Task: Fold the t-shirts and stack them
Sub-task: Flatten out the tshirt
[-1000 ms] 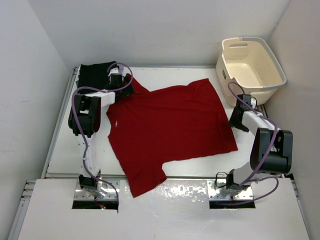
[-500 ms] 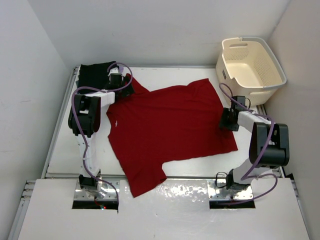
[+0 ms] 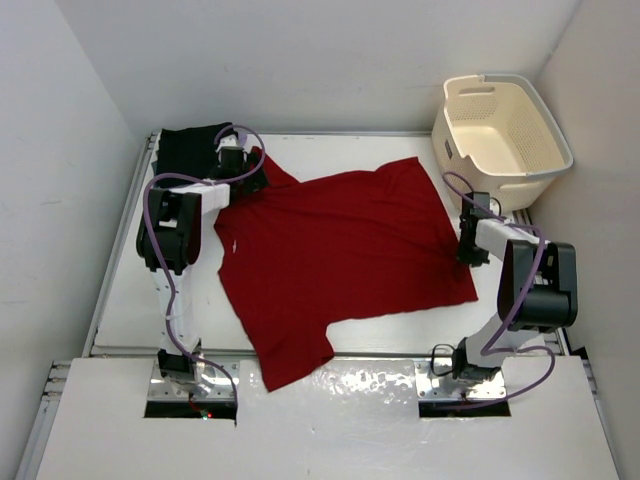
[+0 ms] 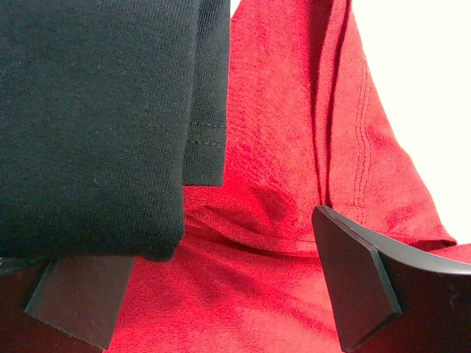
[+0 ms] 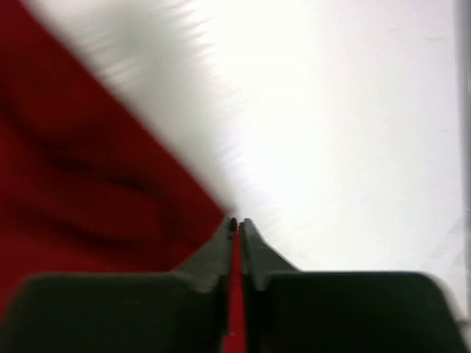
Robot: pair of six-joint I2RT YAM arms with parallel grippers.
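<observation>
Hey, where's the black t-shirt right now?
In the top view, the black t-shirt lies folded at the far left corner of the table, beside the left arm's wrist, its edge overlapping a sleeve of the red t-shirt.

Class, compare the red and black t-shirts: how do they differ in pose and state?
The red t-shirt lies spread open across the middle of the table; the black t-shirt sits folded at the far left corner. The red one covers far more surface than the black. The right tool pinches the red shirt's edge; no tool grips the black. Both are plain cloth.
</observation>
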